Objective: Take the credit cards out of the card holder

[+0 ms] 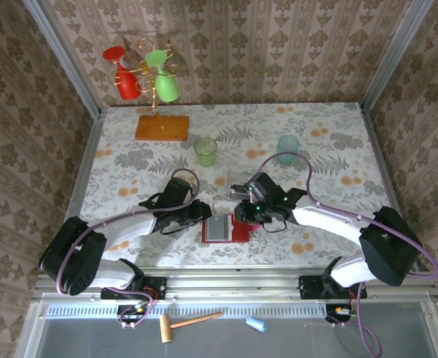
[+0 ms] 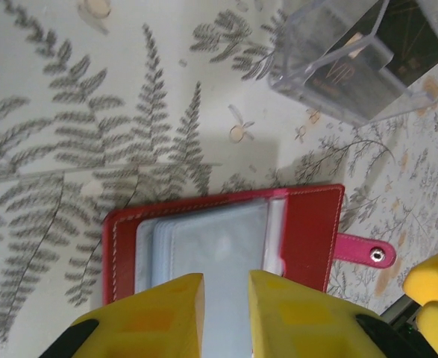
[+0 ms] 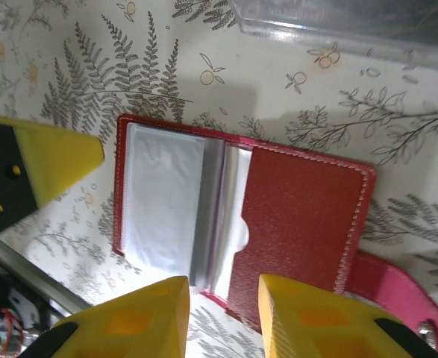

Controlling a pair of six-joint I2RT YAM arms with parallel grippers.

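Note:
The red card holder [image 1: 239,230] lies open on the table between my two grippers. Its grey-white plastic pockets [image 2: 215,250] face up, and I can make out no card in them. A pink snap tab [image 2: 362,250] sticks out on one side. My left gripper [image 2: 226,287] hovers over the pockets, its yellow fingers a narrow gap apart with nothing clamped. My right gripper [image 3: 224,291] stands open over the far edge of the holder [image 3: 301,216], by the fold. A dark credit card [image 2: 345,74] sits in a clear plastic tray [image 2: 301,71] just beyond the holder.
A green cup [image 1: 205,151] and a teal cup [image 1: 288,148] stand mid-table. At the back left, an orange wooden base [image 1: 162,127] carries a rack with red and green glasses. The clear tray [image 1: 236,191] lies close behind both grippers.

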